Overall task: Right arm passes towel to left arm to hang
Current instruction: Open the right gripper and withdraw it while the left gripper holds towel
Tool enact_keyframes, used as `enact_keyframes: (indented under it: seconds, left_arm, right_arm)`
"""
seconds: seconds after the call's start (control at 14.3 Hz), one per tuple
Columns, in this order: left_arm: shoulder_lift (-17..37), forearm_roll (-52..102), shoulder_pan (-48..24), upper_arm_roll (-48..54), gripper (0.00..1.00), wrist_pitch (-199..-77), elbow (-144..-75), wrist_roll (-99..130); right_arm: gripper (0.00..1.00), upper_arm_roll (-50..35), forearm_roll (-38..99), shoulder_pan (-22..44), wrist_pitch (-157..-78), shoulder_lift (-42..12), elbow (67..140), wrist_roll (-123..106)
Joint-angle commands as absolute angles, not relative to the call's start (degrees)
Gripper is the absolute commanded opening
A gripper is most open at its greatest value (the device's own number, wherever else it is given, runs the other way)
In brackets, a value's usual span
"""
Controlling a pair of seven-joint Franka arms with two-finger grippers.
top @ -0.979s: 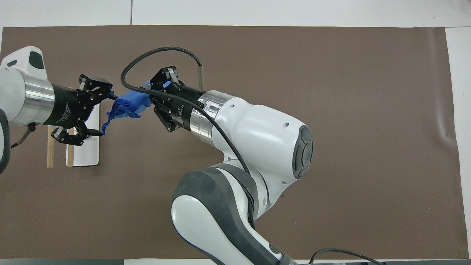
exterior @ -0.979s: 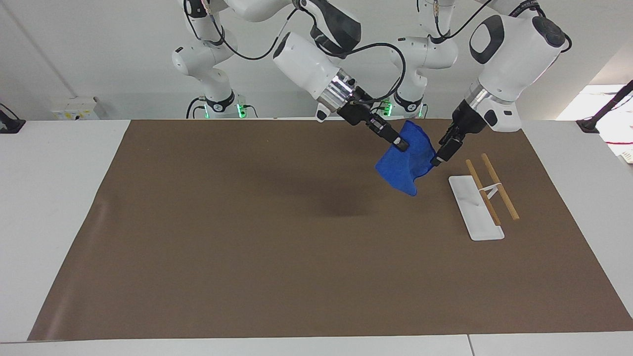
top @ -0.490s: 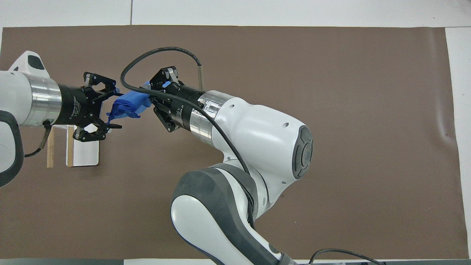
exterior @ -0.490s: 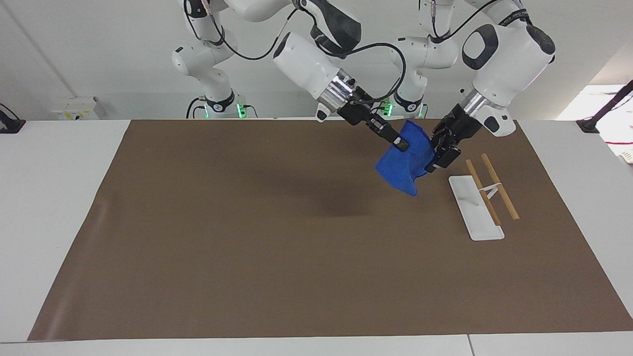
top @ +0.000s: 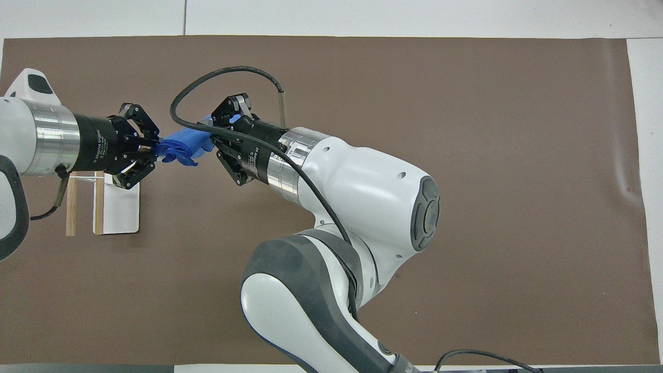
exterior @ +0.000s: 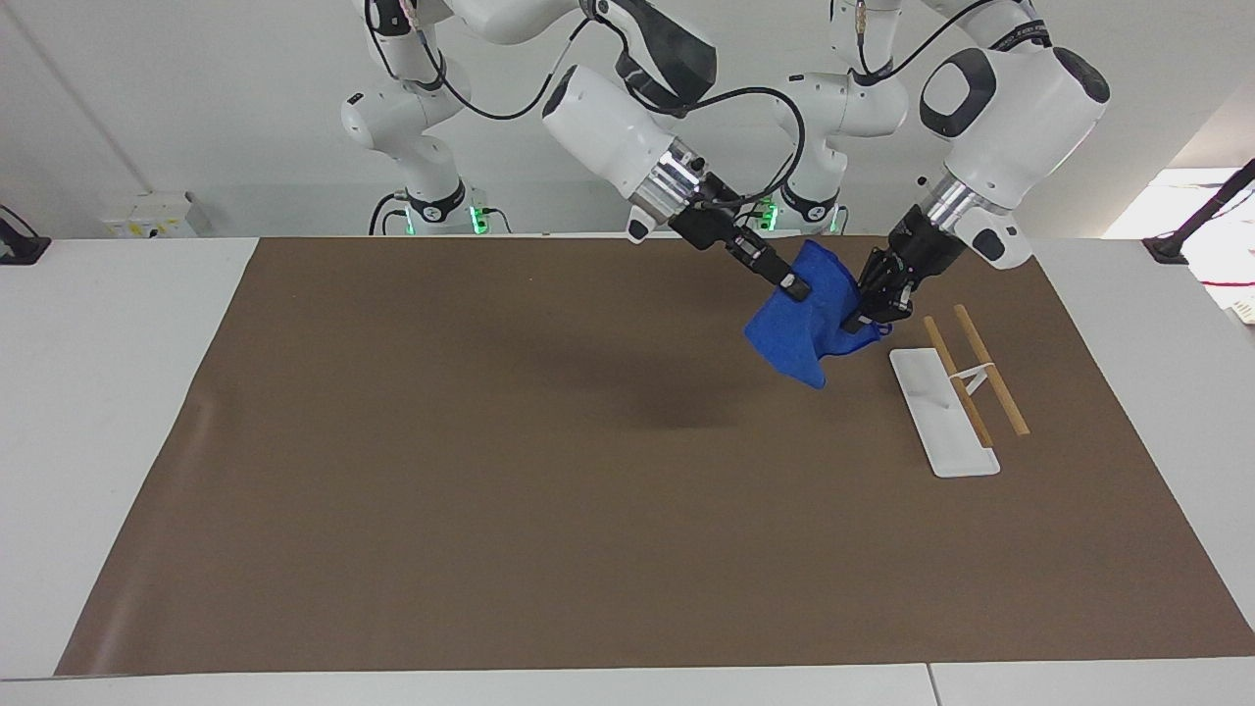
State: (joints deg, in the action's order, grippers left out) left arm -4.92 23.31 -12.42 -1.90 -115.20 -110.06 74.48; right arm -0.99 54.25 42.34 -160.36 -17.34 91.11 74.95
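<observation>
Right pincer point(exterior: 796, 286) and left pincer point(exterior: 865, 316) both clamp the blue towel point(exterior: 799, 328) above the brown mat point(exterior: 490, 441)

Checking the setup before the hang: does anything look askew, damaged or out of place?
Nothing stands out. The towel hangs bunched between the right gripper and the left gripper, both shut on it, above the mat beside the rack.

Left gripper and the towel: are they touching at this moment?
Touching. In the overhead view the left gripper's fingers have closed on the towel's end; the right gripper grips the opposite end. The facing view agrees.
</observation>
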Motion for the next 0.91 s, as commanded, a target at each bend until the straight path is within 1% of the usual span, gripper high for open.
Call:
enact_keyframes:
  seconds: [0.0, 0.07, 0.14, 0.21, 0.28, 0.35, 0.56, 0.84]
  left_arm:
    - [-6.1, 23.9, -12.3, -2.2, 0.00, -116.6, -111.7, 74.4]
    - [-6.1, 23.7, -12.3, -2.2, 0.00, -116.7, -111.5, 74.1]
    - [-6.0, 23.6, -12.3, -2.2, 0.00, -116.9, -111.5, 74.1]
    - [-6.0, 23.5, -12.2, -2.2, 0.00, -117.3, -111.5, 73.9]
    - [-6.0, 23.5, -12.0, -2.3, 0.00, -117.6, -111.5, 73.0]
    - [-6.0, 23.3, -11.3, -2.3, 0.00, -117.5, -111.6, 71.6]
    - [-5.9, 21.5, -9.4, -2.4, 0.00, -117.4, -111.5, 65.9]
    - [-6.0, 9.9, -9.1, -2.4, 0.00, -117.4, -111.5, 62.5]
  right_arm:
    - [0.00, -1.1, 54.4, 41.5, -161.3, -18.1, 90.3, 72.4]
    - [0.00, -1.1, 54.4, 41.3, -161.2, -18.1, 90.8, 69.6]
    - [0.18, -1.0, 54.4, 41.0, -161.2, -18.1, 91.3, 65.5]
    - [0.56, -0.7, 54.4, 41.0, -161.2, -17.9, 92.2, 61.1]
    - [0.98, -0.4, 54.4, 41.0, -161.2, -17.8, 92.9, 58.2]
    - [1.00, 0.1, 54.4, 40.7, -161.3, -17.6, 93.7, 55.5]
    - [1.00, 0.6, 52.6, 36.9, -161.2, -16.2, 98.5, 41.4]
    - [1.00, 0.6, 52.1, 30.1, -160.7, -13.5, 106.6, 24.2]
